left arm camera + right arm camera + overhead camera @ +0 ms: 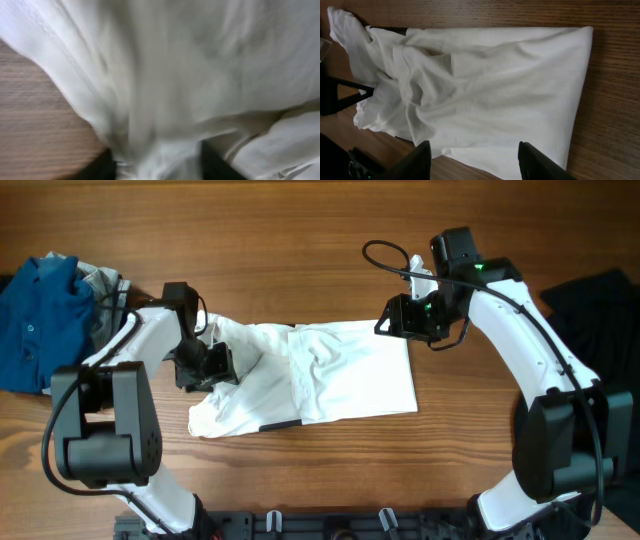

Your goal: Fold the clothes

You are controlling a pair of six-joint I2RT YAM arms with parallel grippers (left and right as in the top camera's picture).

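Overhead and wrist views of the folding station. The white T-shirt (350, 375) is lying at the middle of the wooden table (300, 240). Its right portion is lying flat with a straight edge, while its left portion is bunching into loose folds. A thin dark strip (280, 425) is showing along its near edge. The left gripper (205, 365) is sitting low at the crumpled left end of the shirt. In the blurred left wrist view, cloth is filling the gap between its dark fingers (97, 169), but whether they are clamping the cloth cannot be told. The right gripper (400, 318) is hovering at the far right corner of the shirt. In its wrist view the fingers (422, 160) are standing spread apart, with nothing between them and the shirt lying below. A blue garment (35, 310) is lying at the table's left edge and a dark garment (590, 295) at its right edge, both well apart from the shirt.
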